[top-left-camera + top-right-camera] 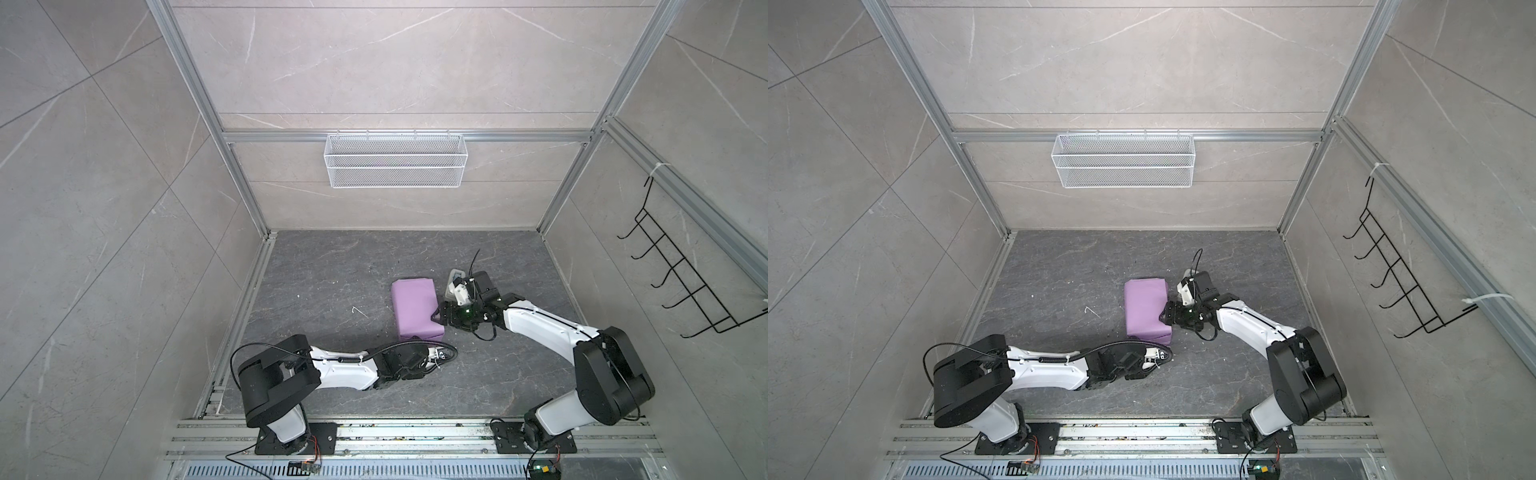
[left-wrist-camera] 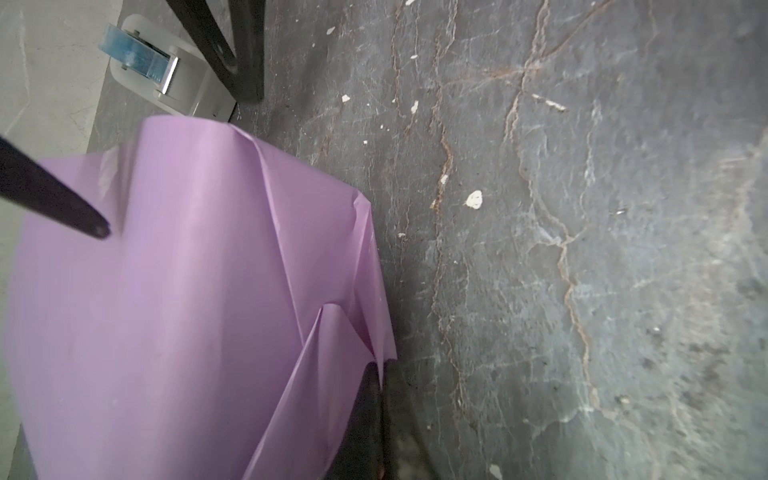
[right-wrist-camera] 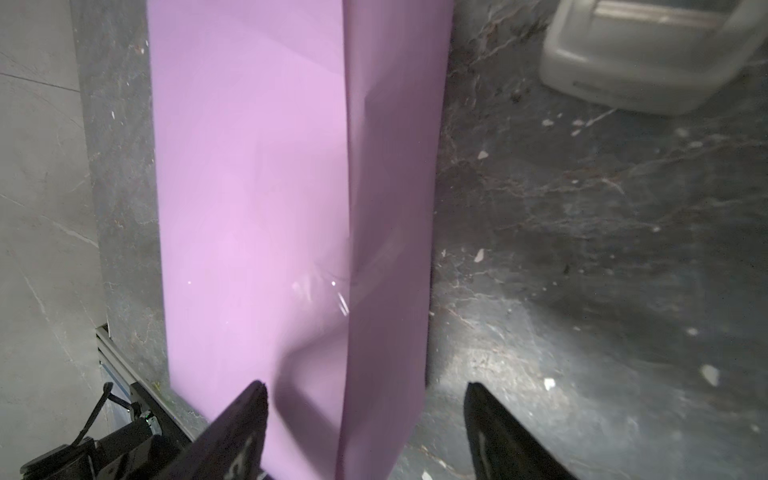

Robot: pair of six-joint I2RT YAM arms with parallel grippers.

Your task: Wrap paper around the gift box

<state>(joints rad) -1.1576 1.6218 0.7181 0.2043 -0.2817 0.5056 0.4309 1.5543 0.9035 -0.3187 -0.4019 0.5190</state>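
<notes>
Dark veined counter (image 1: pixel 332 266): lilac paper (image 1: pixel 415 307) folded blocklike mid-counter, white tape dispenser (image 2: pixel 195 91) near, pale scraps (image 1: pixel 359 311) scattered.

Lilac paper (image 1: pixel 415 305) lies folded, creased, into a blocky parcel.

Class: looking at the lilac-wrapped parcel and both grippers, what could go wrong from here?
The left gripper stands open at the paper's loose end flap; a hard push could tear it or undo the fold.
The right gripper stands open, one finger over the wrapped top; pressing could crease it, and the tape dispenser sits close enough to knock.
</notes>
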